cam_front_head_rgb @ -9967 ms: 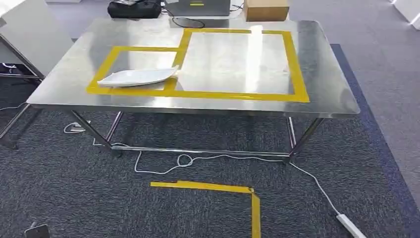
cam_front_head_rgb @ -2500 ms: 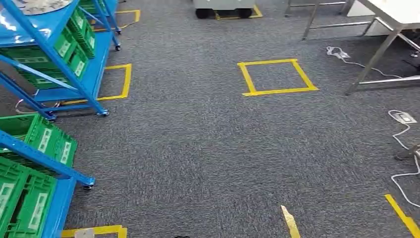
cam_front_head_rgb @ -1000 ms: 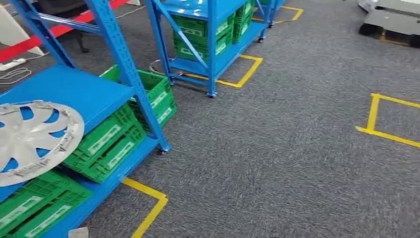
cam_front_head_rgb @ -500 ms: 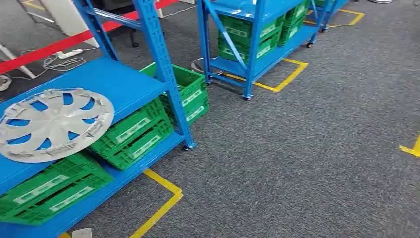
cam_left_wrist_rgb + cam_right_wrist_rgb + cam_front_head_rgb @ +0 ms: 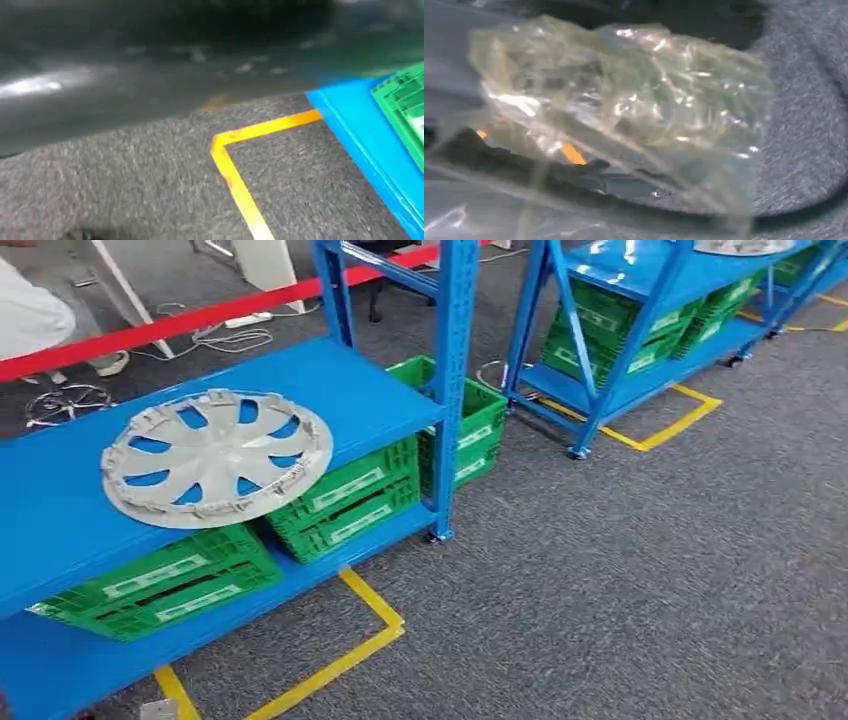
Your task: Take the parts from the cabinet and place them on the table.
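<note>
Wheel cover (image 5: 216, 457), silver-grey and spoked, lies flat on the blue cabinet (image 5: 380, 405) shelf, its edge overhanging the front lip above green crates (image 5: 345, 502) on the shelf below. A second blue rack (image 5: 640, 280) stands well apart behind. The left wrist view adds yellow floor tape (image 5: 235, 175) on grey carpet beside the cabinet's base. The right wrist view shows crinkled clear plastic film (image 5: 624, 100) close up; whether either hand is spread or closed, I cannot tell.

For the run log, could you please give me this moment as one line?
phase: at cabinet | part: wheel cover flat on blue shelf | below: green crates | hands: unclear, nothing reaching yet
</note>
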